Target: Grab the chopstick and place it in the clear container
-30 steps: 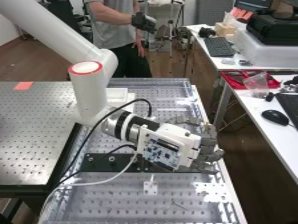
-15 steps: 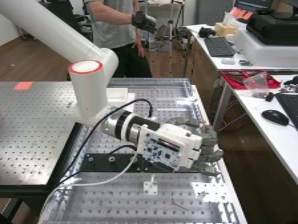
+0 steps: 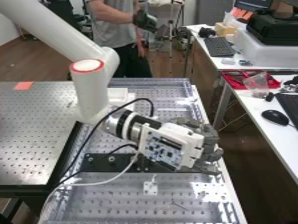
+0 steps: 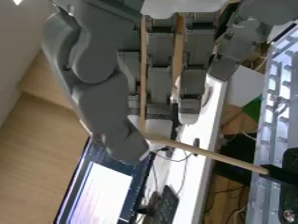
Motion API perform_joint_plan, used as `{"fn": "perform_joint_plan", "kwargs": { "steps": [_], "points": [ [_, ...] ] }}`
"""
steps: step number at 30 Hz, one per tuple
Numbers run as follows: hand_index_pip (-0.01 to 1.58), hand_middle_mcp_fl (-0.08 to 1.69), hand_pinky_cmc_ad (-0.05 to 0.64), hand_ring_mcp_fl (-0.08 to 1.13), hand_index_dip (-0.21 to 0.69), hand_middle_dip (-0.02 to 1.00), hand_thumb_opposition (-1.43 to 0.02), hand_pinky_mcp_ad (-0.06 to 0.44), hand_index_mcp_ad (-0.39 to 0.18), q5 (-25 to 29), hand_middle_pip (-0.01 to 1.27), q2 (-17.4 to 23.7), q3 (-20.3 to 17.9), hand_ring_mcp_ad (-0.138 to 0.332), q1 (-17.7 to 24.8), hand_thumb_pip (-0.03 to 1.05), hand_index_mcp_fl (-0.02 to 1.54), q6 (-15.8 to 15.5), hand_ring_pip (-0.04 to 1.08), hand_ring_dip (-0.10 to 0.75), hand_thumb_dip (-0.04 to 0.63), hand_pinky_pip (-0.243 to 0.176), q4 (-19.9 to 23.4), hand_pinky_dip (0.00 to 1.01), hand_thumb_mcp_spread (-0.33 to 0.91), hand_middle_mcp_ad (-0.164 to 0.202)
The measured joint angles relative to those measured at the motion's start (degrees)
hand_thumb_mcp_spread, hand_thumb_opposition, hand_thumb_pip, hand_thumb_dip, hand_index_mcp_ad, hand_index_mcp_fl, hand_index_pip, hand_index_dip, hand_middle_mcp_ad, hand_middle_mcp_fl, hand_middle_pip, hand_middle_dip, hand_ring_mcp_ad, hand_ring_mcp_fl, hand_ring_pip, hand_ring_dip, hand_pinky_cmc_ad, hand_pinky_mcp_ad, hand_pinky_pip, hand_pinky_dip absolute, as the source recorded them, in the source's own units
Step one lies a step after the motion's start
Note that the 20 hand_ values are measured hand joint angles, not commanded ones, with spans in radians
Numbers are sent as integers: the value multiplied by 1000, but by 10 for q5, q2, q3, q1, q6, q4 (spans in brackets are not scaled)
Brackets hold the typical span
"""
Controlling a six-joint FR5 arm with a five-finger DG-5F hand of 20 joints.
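**Dark grey robot hand [image 3: 207, 142] is pinching a slim, pale wooden chopstick [image 4: 219, 157] near one end**

From my spot in the room, I am watching the white, smooth-cased robot arm [image 3: 93, 82] reaching in and holding the robot hand above the silver, perforated metal counter [image 3: 120, 200]. The thumb is pressing in against the fingers, and the chopstick is sitting between them, its longer part slanting out from the robot hand. That grip is making sense to me: it is leaving most of the stick free, presumably so that the loose length can be going into the clear container first.

At the chopstick's far end from the robot hand, a small black piece [image 4: 278, 175] is meeting the wood; whether it is belonging to the stick or standing behind it, I am not managing to tell. The long black metal bar [image 3: 100, 162] is lying on the counter, running in partly behind the robot hand, probably serving as a mount.

Farther up the counter from the robot hand, a white, shallow tray-like shape [image 3: 118, 94] is sitting partly behind the arm, and I am not able to say whether that is serving as the container. I am judging the grab as done and the placing as pending. With so little wood between thumb and fingers, the free length is risking a swivel if anything is knocking it.
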Motion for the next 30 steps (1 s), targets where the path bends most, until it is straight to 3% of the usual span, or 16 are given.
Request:
{"fn": "perform_joint_plan", "kwargs": {
  "steps": [7,14,16,18,30],
  "points": [
    [1436,775,450,681,65,733,-1005,230,14,-10,895,-2,19,82,-1,583,576,-22,106,576,295,45,-24,176,682,0],
    [1401,782,450,614,75,737,-1052,243,10,-23,871,-3,28,86,-2,586,585,-27,110,576,298,45,-39,176,661,0],
    [1372,782,450,609,75,737,-1052,243,10,-22,838,-3,27,82,-2,632,572,-27,103,571,300,42,-39,176,613,0],
    [1360,778,457,607,49,733,-1037,243,10,-20,826,-2,25,82,-2,742,539,-27,113,565,298,45,-36,176,607,0],
    [1318,721,452,576,14,726,-988,243,-7,-15,771,1,18,86,-4,759,471,-21,134,552,316,45,-34,176,557,2]
  ]
}}
